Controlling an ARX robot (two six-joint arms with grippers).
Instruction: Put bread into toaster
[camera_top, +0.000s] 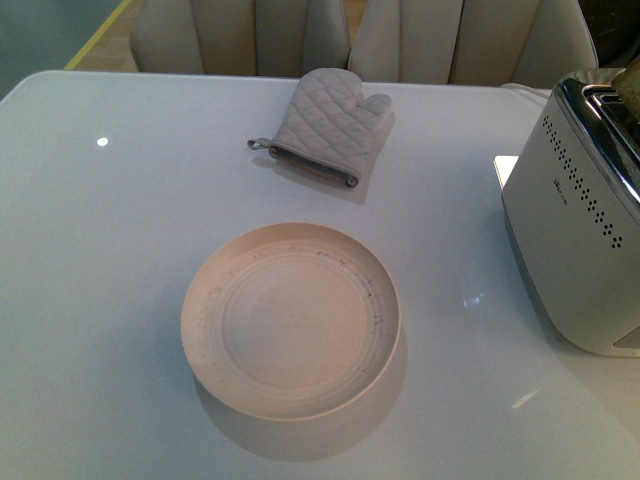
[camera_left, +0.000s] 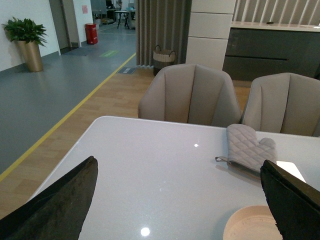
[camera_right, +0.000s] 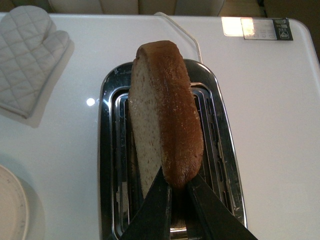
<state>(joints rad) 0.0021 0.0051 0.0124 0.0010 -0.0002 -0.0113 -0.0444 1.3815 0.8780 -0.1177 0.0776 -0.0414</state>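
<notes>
The right gripper (camera_right: 175, 184) pinches the bread (camera_right: 165, 112) at one crust edge, a finger pressed onto either face of the slice; the bread stands on edge directly above the toaster (camera_top: 575, 215), over its chrome top and roughly in line with the slots, leaning a little to one side; its lower edge seems to reach the mouth of a slot, though I cannot tell how deep it goes; most of the slice is clear of the toaster. The left gripper (camera_left: 178, 167) is spread wide and holds nothing, away from the toaster, which its wrist view does not show; the plate (camera_top: 200, 300) near the toaster lies bare, and the oven mitt (camera_top: 322, 125) lies well apart from the toaster. I judge pickup and carry done; what is left is to straighten the slice, lower it into the slot and let go.
</notes>
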